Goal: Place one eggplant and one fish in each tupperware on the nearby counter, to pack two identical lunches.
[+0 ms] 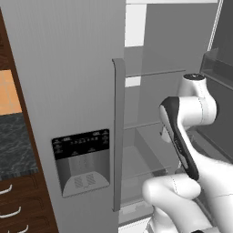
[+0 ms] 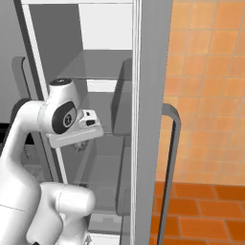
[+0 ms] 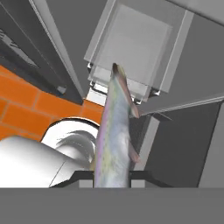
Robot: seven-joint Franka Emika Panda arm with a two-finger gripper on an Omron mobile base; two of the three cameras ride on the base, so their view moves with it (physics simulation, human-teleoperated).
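Note:
A silvery-grey fish stands upright between my fingertips, with my gripper shut on its lower body and its pointed end aimed at a pale fridge drawer. In the right base view the gripper hangs under the white hand, inside the open fridge, above a glass shelf. A strip of the dark marbled counter lies at the far left. The eggplant and the tupperware are out of view.
The closed fridge door with its dispenser panel and long handle stands left of the arm. An open door with a curved handle is to the right. Glass shelves sit above the hand. Brown drawers lie under the counter.

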